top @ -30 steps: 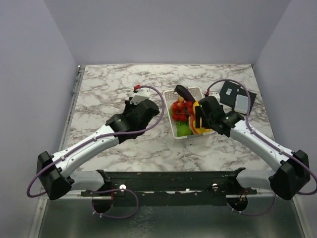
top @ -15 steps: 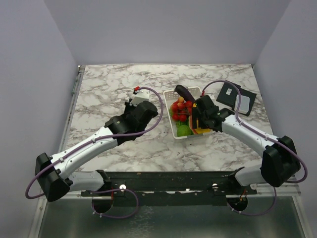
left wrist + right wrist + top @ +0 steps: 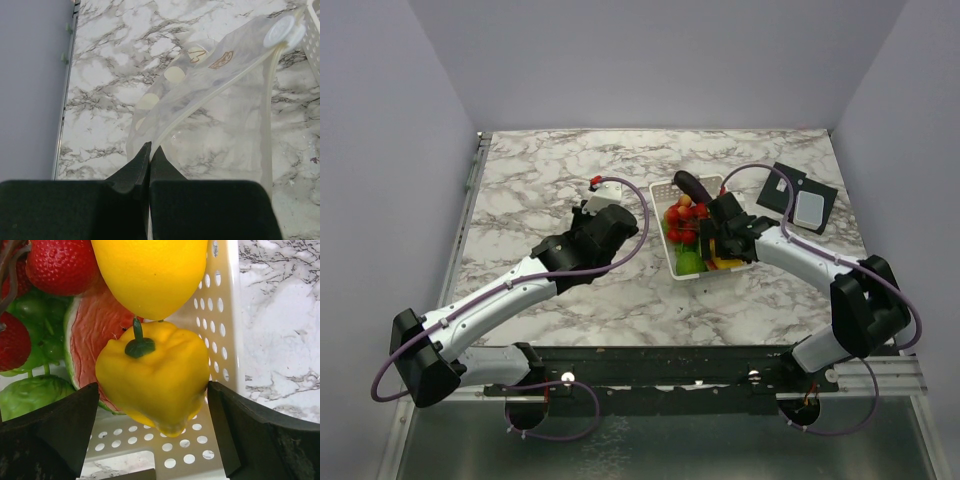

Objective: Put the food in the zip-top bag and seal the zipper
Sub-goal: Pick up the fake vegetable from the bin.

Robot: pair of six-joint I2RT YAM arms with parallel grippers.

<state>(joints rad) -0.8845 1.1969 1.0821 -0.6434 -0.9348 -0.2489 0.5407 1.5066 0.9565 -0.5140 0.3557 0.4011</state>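
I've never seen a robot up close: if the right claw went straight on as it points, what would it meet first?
Most likely the yellow toy pepper, lying in the white basket, framed by the open right gripper; depth is unclear.

marbled table [image 3: 520, 190], white basket [image 3: 695, 277], black square pad [image 3: 778, 197]

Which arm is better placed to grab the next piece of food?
Right: the right end effector stands open around the yellow pepper in the basket; the left end effector is shut, pinching the zip-top bag.
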